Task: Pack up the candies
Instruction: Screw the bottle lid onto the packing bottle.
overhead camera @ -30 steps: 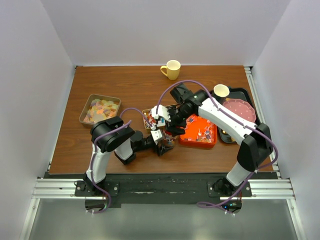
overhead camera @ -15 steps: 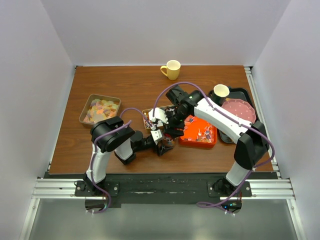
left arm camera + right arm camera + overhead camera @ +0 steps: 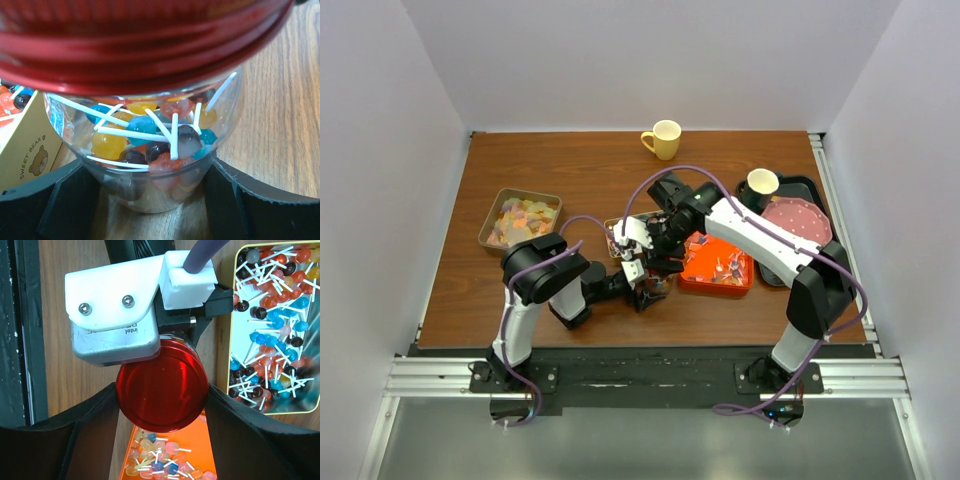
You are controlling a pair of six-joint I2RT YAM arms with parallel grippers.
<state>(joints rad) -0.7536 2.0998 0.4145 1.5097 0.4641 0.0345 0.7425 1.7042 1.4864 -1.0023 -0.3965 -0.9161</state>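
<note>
My left gripper [image 3: 150, 202] is shut on a clear jar [image 3: 155, 165] of small stick candies [image 3: 142, 135], standing on the table. My right gripper [image 3: 162, 412] is shut on the round red lid [image 3: 162, 385] and holds it on top of that jar; the lid's rim [image 3: 140, 55] fills the top of the left wrist view. In the top view both grippers meet near the front middle, the left gripper [image 3: 646, 291] below the right gripper [image 3: 653, 254]. A yellow-rimmed tin of red, blue and dark candies [image 3: 272, 325] lies beside the jar. An orange tray of pastel candies [image 3: 165, 465] lies to the right of the jar.
A grey tray of pastel candies [image 3: 520, 218] sits at the left. A yellow mug [image 3: 663, 139] stands at the back. A black tray [image 3: 818, 190] at the right holds a pink plate [image 3: 798, 220] and a paper cup [image 3: 762, 182]. A small yellow box [image 3: 27, 145] stands left of the jar.
My right arm's elbow and forearm have swung a little to the left while the gripper stays with the lid over the jar. The left arm has not moved.
</note>
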